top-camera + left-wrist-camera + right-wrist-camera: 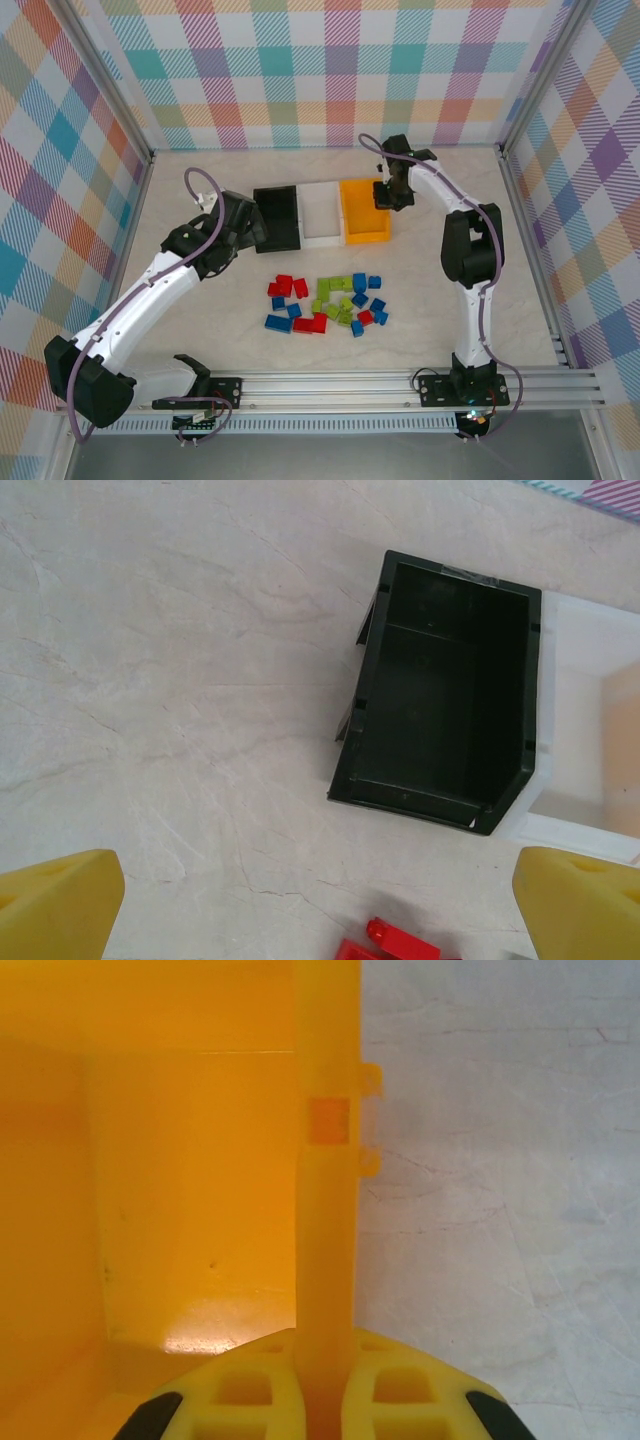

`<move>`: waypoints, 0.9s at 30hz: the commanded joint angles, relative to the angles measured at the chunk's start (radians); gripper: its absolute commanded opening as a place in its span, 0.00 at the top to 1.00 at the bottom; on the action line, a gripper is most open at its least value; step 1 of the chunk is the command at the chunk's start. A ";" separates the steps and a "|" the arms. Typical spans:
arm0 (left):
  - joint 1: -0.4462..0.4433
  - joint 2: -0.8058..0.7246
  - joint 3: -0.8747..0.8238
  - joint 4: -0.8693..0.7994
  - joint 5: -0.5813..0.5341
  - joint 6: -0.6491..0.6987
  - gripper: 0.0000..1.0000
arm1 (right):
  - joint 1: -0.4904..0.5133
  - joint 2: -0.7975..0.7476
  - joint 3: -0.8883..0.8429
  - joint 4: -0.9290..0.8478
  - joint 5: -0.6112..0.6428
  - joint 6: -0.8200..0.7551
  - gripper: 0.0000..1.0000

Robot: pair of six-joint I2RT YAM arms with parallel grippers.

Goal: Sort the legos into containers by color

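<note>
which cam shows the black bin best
Left wrist: the black bin is close and whole, and its empty inside is plain to see. The top view shows it small and from farther off, right beside the white bin.

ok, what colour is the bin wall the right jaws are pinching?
The bin is orange-yellow; the right wrist view shows it best.

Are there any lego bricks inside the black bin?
No, the black bin is bare inside in the left wrist view, with nothing lying on its dark floor.
</note>
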 commanded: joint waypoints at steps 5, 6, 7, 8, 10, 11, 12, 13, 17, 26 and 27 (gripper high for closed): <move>0.011 0.000 0.004 -0.018 0.003 0.012 0.00 | -0.009 -0.023 -0.016 -0.015 -0.011 0.029 0.55; 0.011 0.000 0.005 -0.018 0.005 0.011 0.00 | -0.009 -0.031 -0.016 -0.010 -0.009 0.036 0.47; 0.011 0.000 0.007 -0.019 0.005 0.011 0.00 | -0.009 -0.046 -0.020 0.000 -0.007 0.042 0.42; 0.011 -0.001 0.010 -0.018 0.008 0.012 0.00 | -0.010 -0.067 -0.028 0.010 -0.007 0.048 0.39; 0.011 -0.008 0.014 -0.016 0.017 0.017 0.00 | -0.007 -0.118 -0.045 0.020 -0.013 0.067 0.35; 0.011 -0.015 0.015 -0.012 0.023 0.023 0.00 | -0.003 -0.155 -0.071 0.030 -0.021 0.086 0.33; 0.011 -0.019 0.012 -0.008 0.029 0.028 0.00 | 0.004 -0.194 -0.108 0.040 -0.029 0.109 0.32; 0.011 -0.024 0.009 0.000 0.029 0.032 0.00 | 0.015 -0.247 -0.167 0.058 -0.031 0.138 0.32; 0.011 -0.052 -0.029 0.037 0.038 0.032 0.00 | 0.080 -0.477 -0.493 0.144 -0.044 0.250 0.20; 0.013 -0.105 -0.096 0.079 0.100 -0.024 0.00 | 0.260 -0.767 -0.968 0.201 -0.049 0.406 0.25; 0.013 -0.088 -0.083 0.060 0.096 -0.026 0.00 | 0.263 -0.775 -0.985 0.219 -0.041 0.420 0.27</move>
